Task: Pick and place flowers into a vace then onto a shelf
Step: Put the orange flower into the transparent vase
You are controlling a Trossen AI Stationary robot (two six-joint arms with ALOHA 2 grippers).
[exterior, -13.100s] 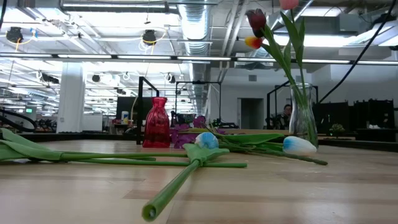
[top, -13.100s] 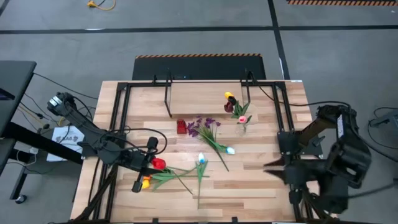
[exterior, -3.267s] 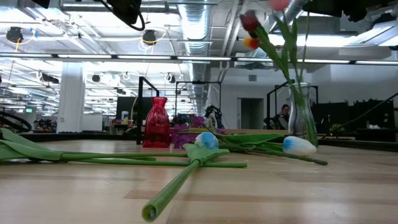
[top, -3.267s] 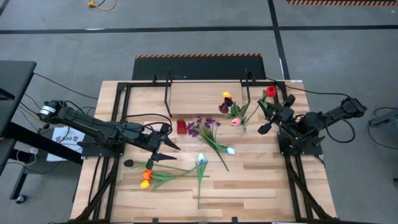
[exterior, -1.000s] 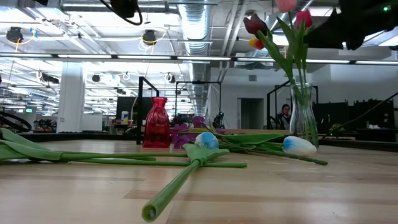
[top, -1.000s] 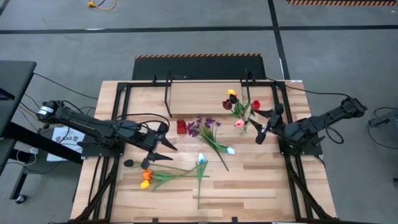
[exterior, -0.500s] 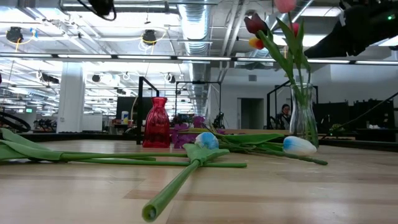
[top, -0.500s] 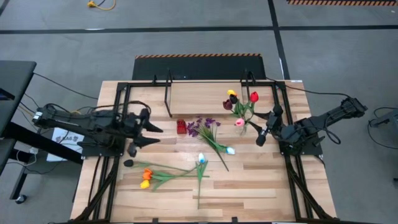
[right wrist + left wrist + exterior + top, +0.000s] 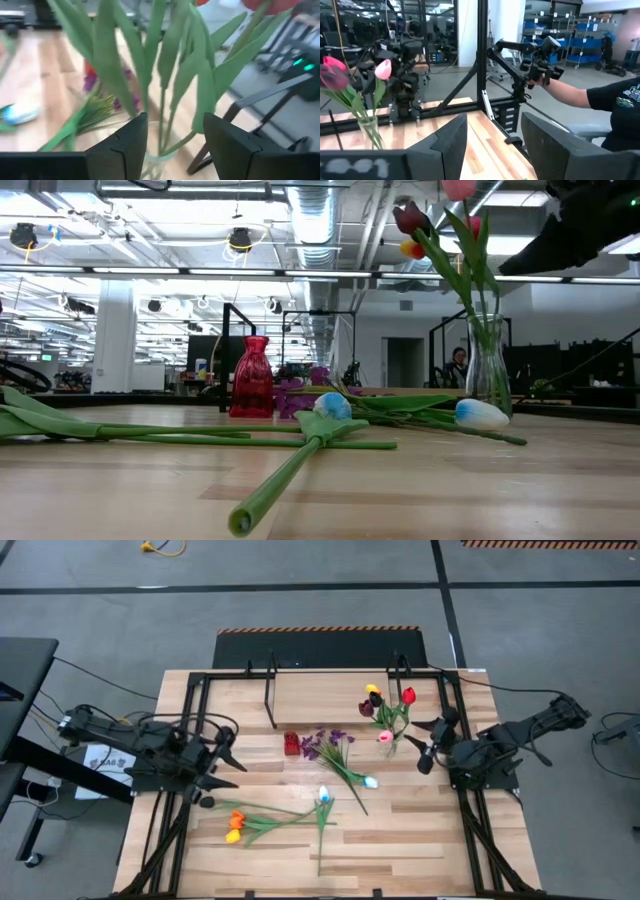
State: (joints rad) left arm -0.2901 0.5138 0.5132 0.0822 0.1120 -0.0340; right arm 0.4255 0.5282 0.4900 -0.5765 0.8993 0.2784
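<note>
Partly done, by my reading. Nearest on the counter (image 9: 400,830) lie loose flowers (image 9: 262,822): orange and yellow tulips, two white ones and a purple sprig (image 9: 325,744), with a red vase (image 9: 291,743) that looks empty. Farther back the glass vase (image 9: 388,745) holds five tulips (image 9: 385,710). The right gripper (image 9: 426,742) hovers beside it, jaws apart, empty. The left gripper (image 9: 215,765) waits at the left edge, jaws apart. The shelf (image 9: 330,698) beyond carries no vase.

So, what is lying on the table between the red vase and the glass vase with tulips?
In the high view, the purple sprig lies between the red vase and the glass vase, its blossoms beside the red one and its green stem running toward the table's front.
</note>
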